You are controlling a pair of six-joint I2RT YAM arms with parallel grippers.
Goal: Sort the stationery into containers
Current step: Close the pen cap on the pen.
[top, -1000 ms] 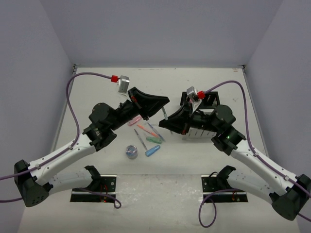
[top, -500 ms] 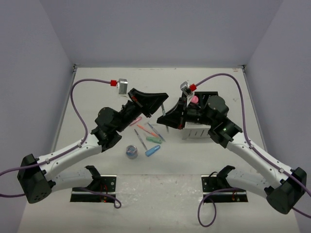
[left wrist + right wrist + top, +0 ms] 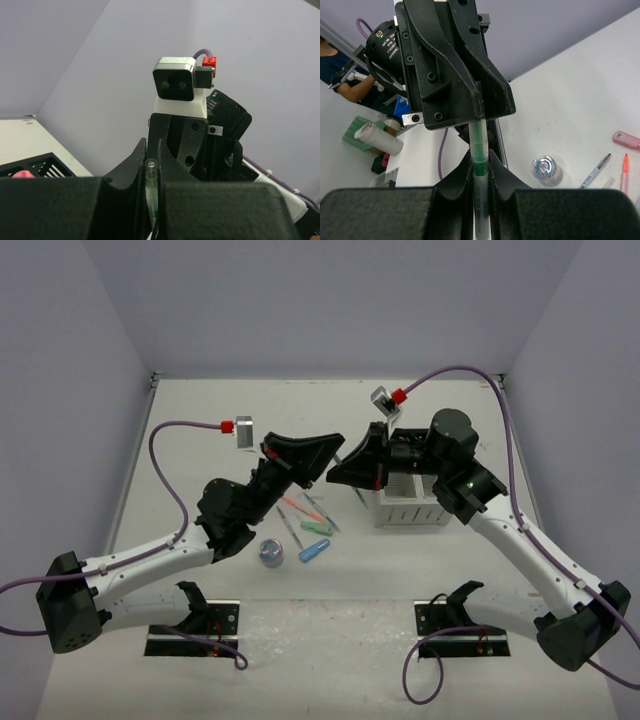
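Observation:
A green pen (image 3: 481,150) hangs in mid-air with both grippers shut on it. In the right wrist view my right gripper (image 3: 480,157) clamps its clear lower barrel, and the left gripper (image 3: 470,100) holds the end above. In the left wrist view the pen's tip (image 3: 151,172) shows between the shut fingers of my left gripper (image 3: 151,150). From the top, the left gripper (image 3: 322,453) and right gripper (image 3: 345,468) meet beside the white container (image 3: 410,505). The black container (image 3: 42,165) holds a pink piece (image 3: 21,174).
On the table below lie an orange pen (image 3: 297,508), a blue pen (image 3: 320,508), a grey pen (image 3: 289,528), a mint capsule (image 3: 316,528), a blue capsule (image 3: 314,550) and a blue-grey roll (image 3: 270,552). Walls close in the left, back and right sides.
Both grippers, still joined on the pen, have turned a little. The right gripper has edged toward the back, and the left gripper has stayed almost in place.

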